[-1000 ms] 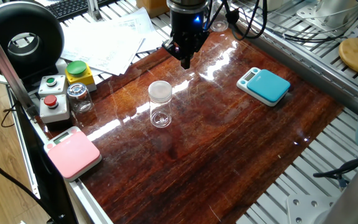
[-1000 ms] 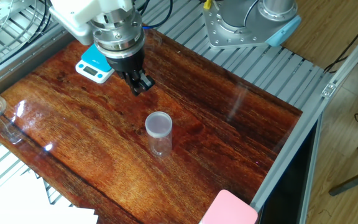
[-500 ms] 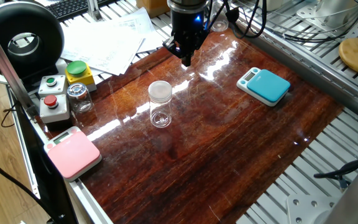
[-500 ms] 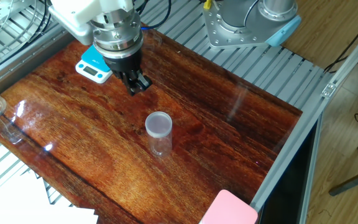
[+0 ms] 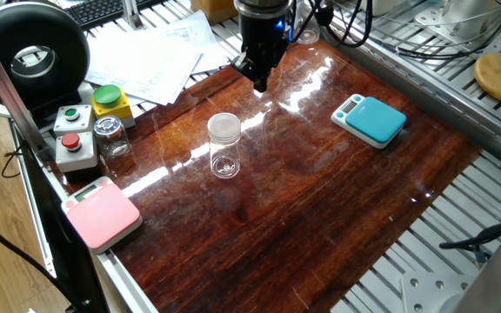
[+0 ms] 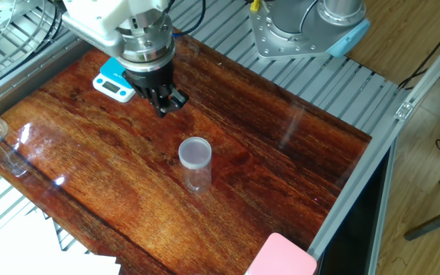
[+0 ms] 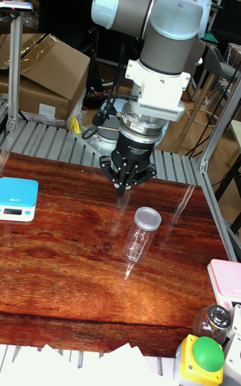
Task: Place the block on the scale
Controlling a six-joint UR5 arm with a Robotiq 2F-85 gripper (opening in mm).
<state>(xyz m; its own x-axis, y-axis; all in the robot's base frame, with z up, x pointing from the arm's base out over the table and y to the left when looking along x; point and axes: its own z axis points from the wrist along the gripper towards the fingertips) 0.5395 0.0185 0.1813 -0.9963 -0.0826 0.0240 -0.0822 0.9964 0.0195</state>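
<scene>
Tall fixed view shows me the gripper (image 7: 121,191) hanging empty with fingertips pinched together, above the table (image 7: 60,259) behind the upright jar (image 7: 141,234), while the blue scale (image 7: 17,199) waits well apart at the left edge.

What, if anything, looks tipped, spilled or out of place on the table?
Nothing stands out. The jar stands upright on the wood, apart from the teal scale, which lies flat. The hand hangs above the table, holding nothing.
</scene>
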